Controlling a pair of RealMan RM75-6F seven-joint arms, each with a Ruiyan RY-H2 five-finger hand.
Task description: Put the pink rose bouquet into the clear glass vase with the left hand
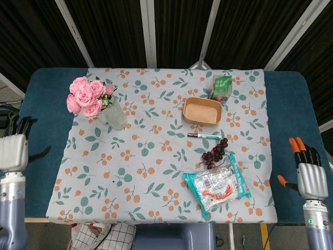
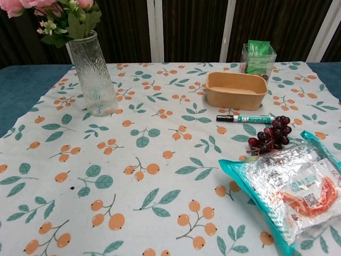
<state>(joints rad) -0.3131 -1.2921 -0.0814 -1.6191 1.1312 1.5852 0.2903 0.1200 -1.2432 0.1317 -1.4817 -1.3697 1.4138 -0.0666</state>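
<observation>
Across the middle of the scene, between the two hands, lies the table [image 1: 44, 99], blue-topped and covered by a floral cloth [image 1: 151, 151] printed with orange berries and green leaves. The left hand [image 1: 13, 151] hovers off the table's left edge, well apart from everything on the cloth, its dark fingers [image 1: 18, 125] spread and holding nothing. The right hand [image 1: 311, 179] hangs off the opposite edge, orange-tipped fingers [image 1: 296, 144] apart, also holding nothing. Neither hand appears in the chest view.

Nearest the right hand, toward the table's front, lies a snack bag [image 1: 217, 185] with teal edges and a clear window. Up and away from the left hand, at the far left corner of the cloth, stands the clear glass vase [image 2: 95, 74], upright, ribbed, with the pink rose bouquet [image 1: 86, 96] seated in its mouth; the blooms lean toward the left hand's side, green leaves bunched at the rim.

Farther from the left hand, past the cloth's centre, sits a tan paper bowl [image 1: 202, 111]. Behind it, at the far edge, stands a green packet [image 1: 222, 86] in a clear holder. A bunch of dark grapes [image 1: 215, 152] lies touching the snack bag's far edge. Between grapes and bowl lies a marker pen [image 1: 204, 135], crosswise.
</observation>
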